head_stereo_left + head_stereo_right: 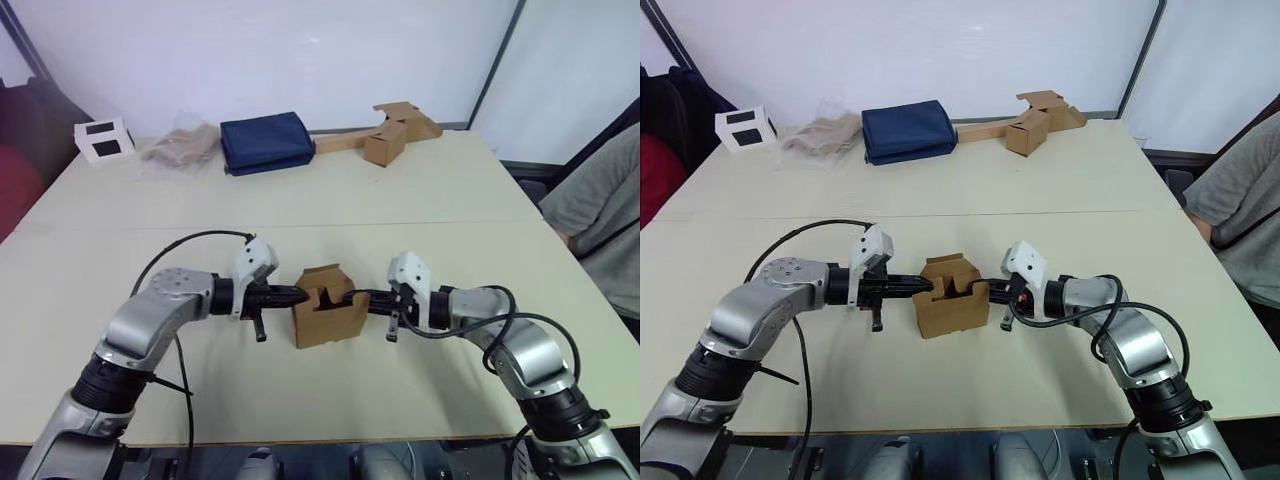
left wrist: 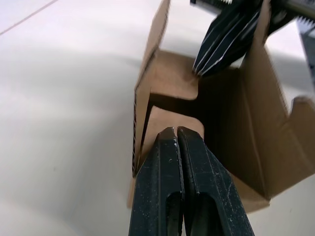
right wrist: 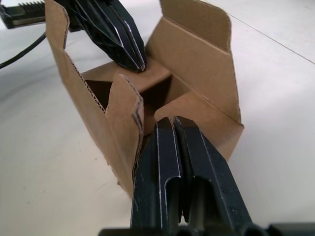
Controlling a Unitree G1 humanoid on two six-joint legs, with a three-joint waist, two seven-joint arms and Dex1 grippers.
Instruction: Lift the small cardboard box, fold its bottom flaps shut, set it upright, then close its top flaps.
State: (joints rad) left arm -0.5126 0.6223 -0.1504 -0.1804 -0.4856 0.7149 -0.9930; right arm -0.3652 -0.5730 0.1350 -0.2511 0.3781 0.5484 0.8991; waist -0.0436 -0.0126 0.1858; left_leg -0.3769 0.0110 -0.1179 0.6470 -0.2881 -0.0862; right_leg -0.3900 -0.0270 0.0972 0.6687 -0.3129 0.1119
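The small cardboard box sits on the table between both tools.

- The small cardboard box is plain brown corrugated cardboard, unprinted and roughly cube-like. It sits on the near part of the table with one open end facing up.
- At that upper end, two opposite flaps with notched tab edges are folded inward, tilting down into the opening from either side.
- The other two flaps stand upright, one of them with rounded corners.
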